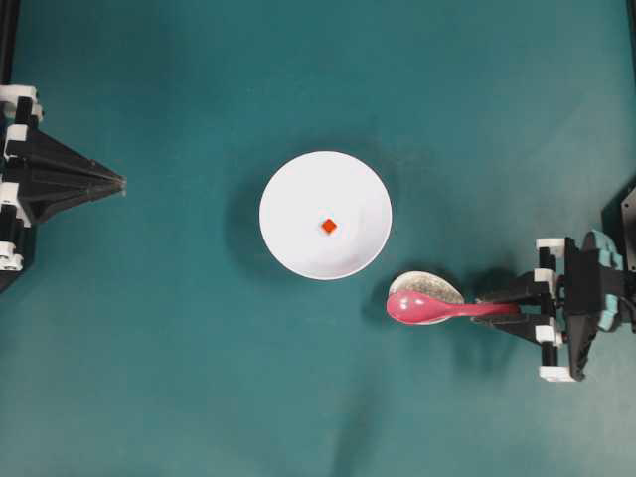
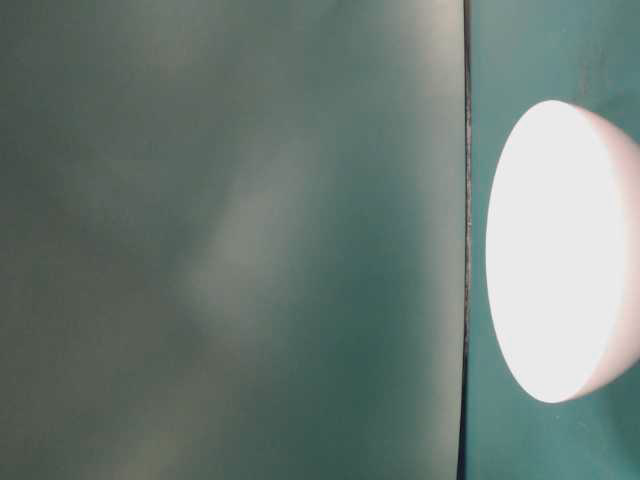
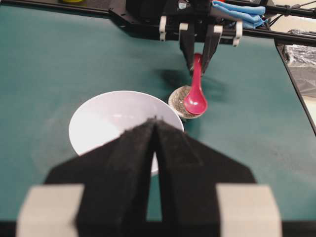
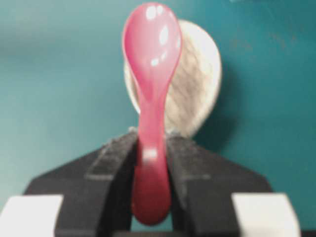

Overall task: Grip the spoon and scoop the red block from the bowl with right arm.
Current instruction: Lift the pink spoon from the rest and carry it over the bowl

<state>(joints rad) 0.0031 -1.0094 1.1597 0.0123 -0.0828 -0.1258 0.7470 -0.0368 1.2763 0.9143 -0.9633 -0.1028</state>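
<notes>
Spoon (image 1: 437, 308) clamped by handle in right gripper (image 1: 509, 304), over speckled dish (image 1: 433, 286) at bowl's (image 1: 288, 243) four o'clock. Red block (image 1: 329, 227) centred inside. Left gripper (image 1: 119, 183) closed. Risk: handle twisting in grip, block skidding away.

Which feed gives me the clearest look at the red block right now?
The overhead exterior view: the red block sits near the middle of the white bowl, unobstructed. In the left wrist view the left gripper covers much of the bowl and no block shows. The table-level view shows only the bowl's outside. The right wrist view shows only the spoon and the speckled dish.
</notes>
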